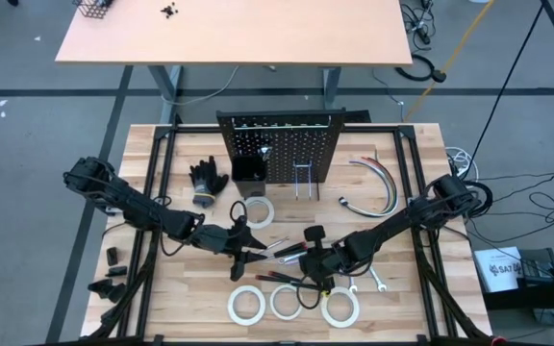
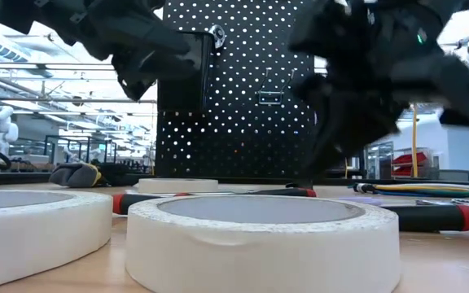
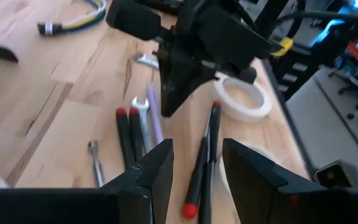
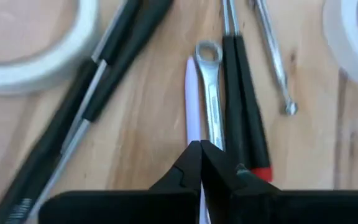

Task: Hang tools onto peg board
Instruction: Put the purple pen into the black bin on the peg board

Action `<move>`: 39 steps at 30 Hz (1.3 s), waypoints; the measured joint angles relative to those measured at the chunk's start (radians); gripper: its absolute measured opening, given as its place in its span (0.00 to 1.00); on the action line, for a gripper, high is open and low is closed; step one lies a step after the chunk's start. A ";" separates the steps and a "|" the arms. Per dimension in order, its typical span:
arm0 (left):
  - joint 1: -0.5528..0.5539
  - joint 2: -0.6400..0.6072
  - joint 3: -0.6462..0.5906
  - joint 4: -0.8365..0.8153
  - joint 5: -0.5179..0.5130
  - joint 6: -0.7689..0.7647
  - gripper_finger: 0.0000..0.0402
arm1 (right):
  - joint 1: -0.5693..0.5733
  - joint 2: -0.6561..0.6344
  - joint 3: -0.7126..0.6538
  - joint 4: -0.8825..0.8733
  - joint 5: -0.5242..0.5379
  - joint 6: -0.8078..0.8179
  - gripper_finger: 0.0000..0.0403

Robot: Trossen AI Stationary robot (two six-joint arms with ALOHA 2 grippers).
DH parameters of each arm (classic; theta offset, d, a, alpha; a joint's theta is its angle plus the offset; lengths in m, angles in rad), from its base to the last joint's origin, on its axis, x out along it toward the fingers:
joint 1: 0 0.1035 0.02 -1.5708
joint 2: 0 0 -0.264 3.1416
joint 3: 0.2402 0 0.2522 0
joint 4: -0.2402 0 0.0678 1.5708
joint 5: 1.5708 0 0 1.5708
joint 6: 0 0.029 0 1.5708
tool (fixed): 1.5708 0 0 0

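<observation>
The right gripper [image 4: 201, 155] is clenched fully, its two fingertips meeting low over the cluster of tools near the front edge of the worktop [image 1: 421, 144]. In the right wrist view the tips come together over the middle of a thin pale strip [image 4: 192, 99] that lies alongside a small silver wrench [image 4: 212, 93]; whether anything is pinched between them cannot be told. This placement suggests a pick attempt on a thin, flat tool, for which the jaws must close completely to get purchase.

The left gripper [image 3: 194, 171] hovers just beside the same cluster, toward the left edge, with its fingers apart and nothing between them. It appears to be waiting in reach of the screwdrivers [image 3: 199, 158].

The tools lie flat and close together: black-handled screwdrivers with red ends, the silver wrench with its ring end visible, and a thin silver ratchet [image 4: 272, 56] beside them. White tape rolls [image 1: 246, 305] sit in a row along the front edge, with another nearer the centre.

The peg board [image 1: 279, 144] stands upright at the back edge, black and perforated, with a small black bin [image 1: 249, 169] and metal hooks [image 1: 303, 181]. None of the tools in the cluster is hung yet. Because the tools touch or overlap, lifting one may well disturb its neighbours.
</observation>
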 joint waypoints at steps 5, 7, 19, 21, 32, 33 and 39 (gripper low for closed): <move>0.000 0.000 0.000 0.013 0.000 0.000 0.35 | 0.001 -0.004 0.055 -0.081 -0.023 0.047 0.00; 0.000 0.000 0.000 0.013 0.000 0.000 0.35 | 0.001 -0.004 0.065 -0.111 -0.041 0.085 0.00; -0.008 0.000 0.000 0.010 0.004 -0.022 0.35 | 0.009 -0.005 0.090 -0.385 -0.199 0.175 0.15; -0.008 0.000 0.000 0.010 0.005 -0.019 0.35 | 0.009 -0.005 0.090 -0.399 -0.184 0.173 0.22; -0.008 0.000 0.000 0.009 0.007 -0.019 0.35 | -0.009 -0.006 0.090 -0.418 -0.138 0.102 0.49; -0.008 0.000 0.000 0.009 0.007 -0.019 0.35 | -0.015 -0.006 0.090 -0.418 -0.135 0.102 0.49; -0.008 0.000 0.000 0.009 0.008 -0.019 0.35 | -0.055 -0.006 0.090 -0.403 -0.153 0.082 0.42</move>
